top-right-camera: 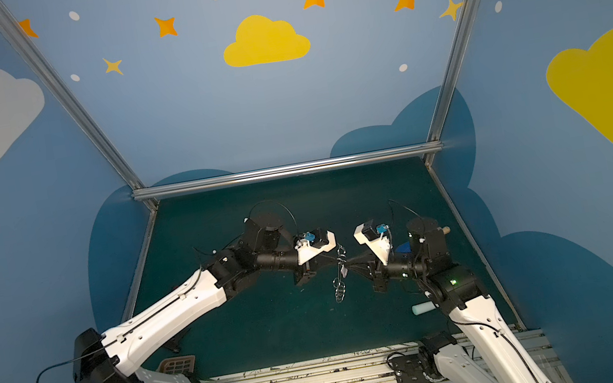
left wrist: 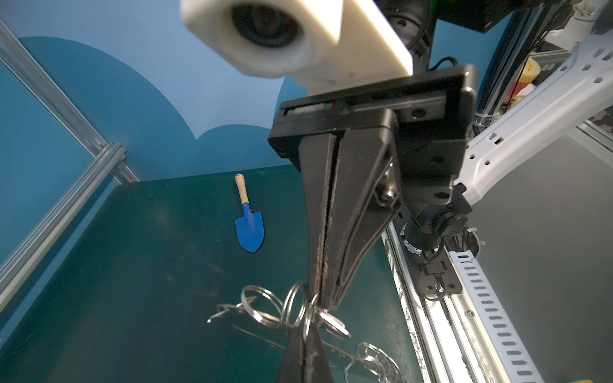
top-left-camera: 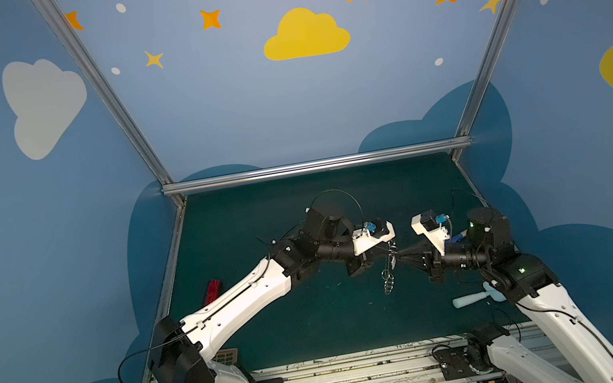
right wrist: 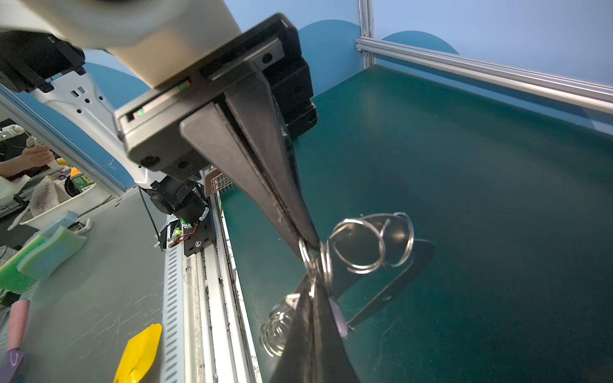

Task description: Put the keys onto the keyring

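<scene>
Two white and black robot arms reach in from either side and meet tip to tip in the air above the middle of a dark green mat [top-left-camera: 319, 325].

The left gripper [top-left-camera: 386, 256] has its jaws pressed together, pinching one of the silver split rings of the keyring [right wrist: 398, 275]. The keyring hangs clear of the mat, well above its middle. It is a flat grey plate turned nearly edge-on in both top views, with more rings dangling below it toward the mat.

The right gripper [top-left-camera: 399, 255] also has its jaws fully closed, and its tip sits at the same cluster of rings, almost touching the left gripper's tip. The wrist views do not settle whether it clamps a ring, the key, or nothing.

The key [right wrist: 340, 318] shows only as a small pale plastic head lying against the side of the right gripper's finger, up at the keyring above the mat's middle. Its metal blade is hidden, so I cannot tell whether it is threaded onto a ring.

A pale blue spatula [top-left-camera: 470, 300] lies on the mat's near right part, partly under the right arm. A blue trowel [left wrist: 249, 228] with a wooden handle lies on the mat's right side, farther back. A red gadget [top-left-camera: 213, 291] lies by the mat's left edge, and a small brown basket [top-right-camera: 177, 366] sits at its near left corner.
</scene>
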